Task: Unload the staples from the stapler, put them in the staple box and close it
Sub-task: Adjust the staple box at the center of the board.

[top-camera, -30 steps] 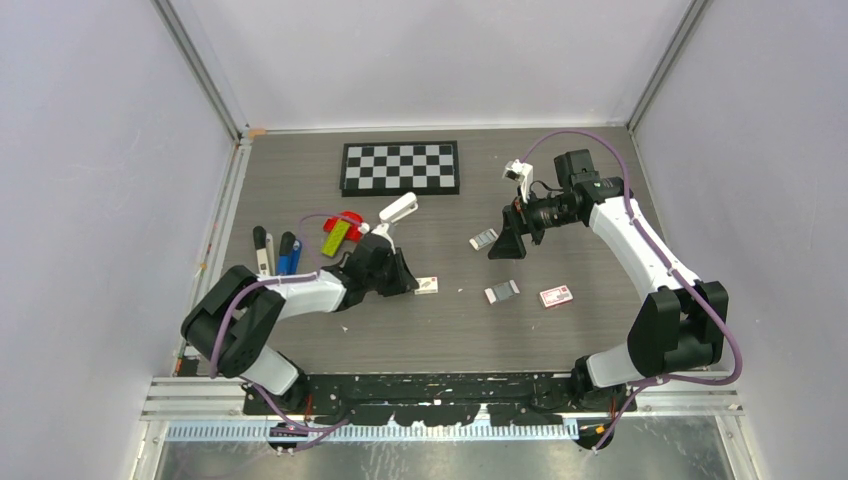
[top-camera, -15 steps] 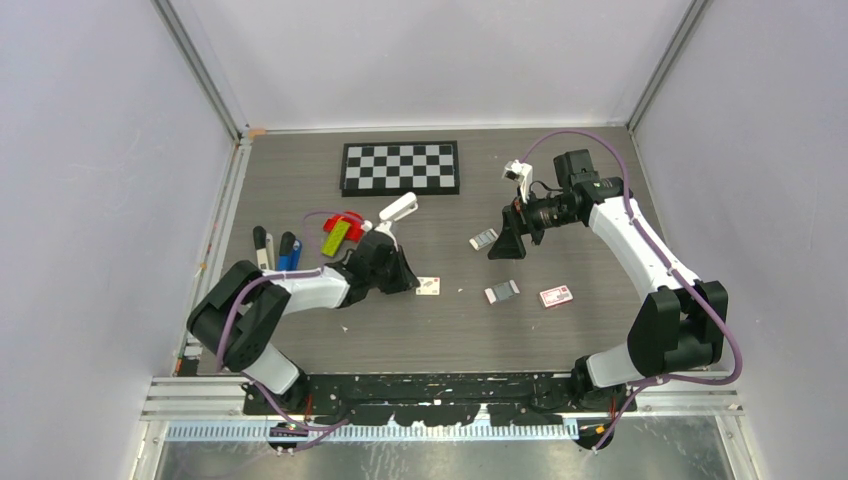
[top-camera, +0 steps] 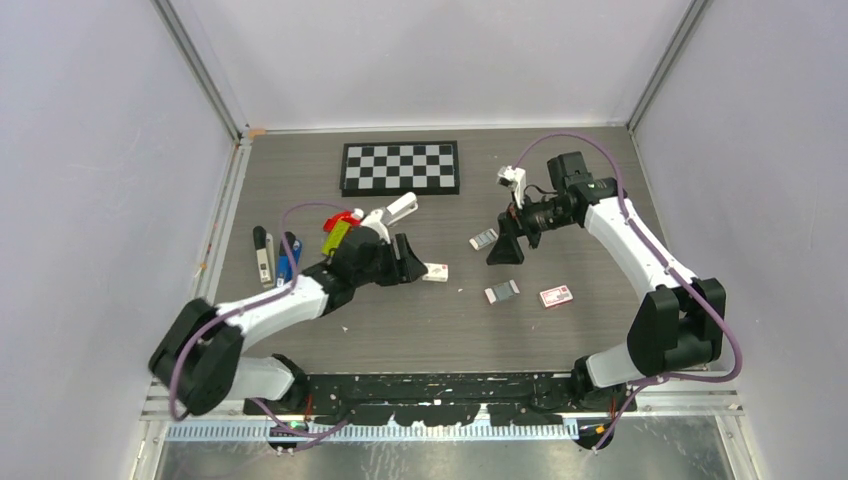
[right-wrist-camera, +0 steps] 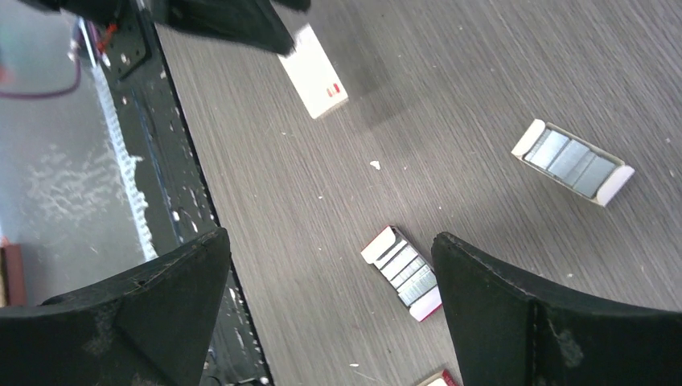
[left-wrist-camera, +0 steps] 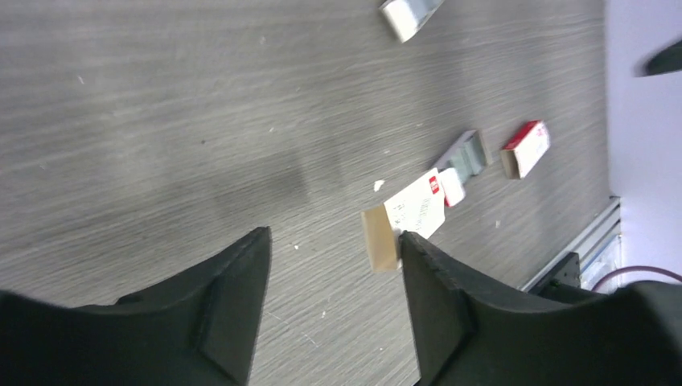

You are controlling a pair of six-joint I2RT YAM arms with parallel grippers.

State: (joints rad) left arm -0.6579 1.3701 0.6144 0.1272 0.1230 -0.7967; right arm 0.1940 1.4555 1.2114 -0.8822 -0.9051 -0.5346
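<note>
We count four small staple boxes: one open box (top-camera: pixel 483 239), a second open box (top-camera: pixel 502 291), one closed white box (top-camera: pixel 435 272) and one red box (top-camera: pixel 556 296). We also count one checkerboard (top-camera: pixel 400 167), one white stapler (top-camera: pixel 291 258) and one yellow-green object (top-camera: pixel 336 237).

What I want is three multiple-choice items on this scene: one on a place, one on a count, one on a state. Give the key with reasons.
1. Where does the checkerboard lie? A far end, middle; B near end; C left edge.
2. How many open boxes of staples show in the right wrist view? A one; B two; C four.
3. The right gripper is: A shut on a box; B open and empty; C shut on a pen.
Key: 1 A, it sits at the top of the overhead view; 2 B, two trays show their grey staples; 3 B, its jaws stand wide apart with nothing between.
</note>
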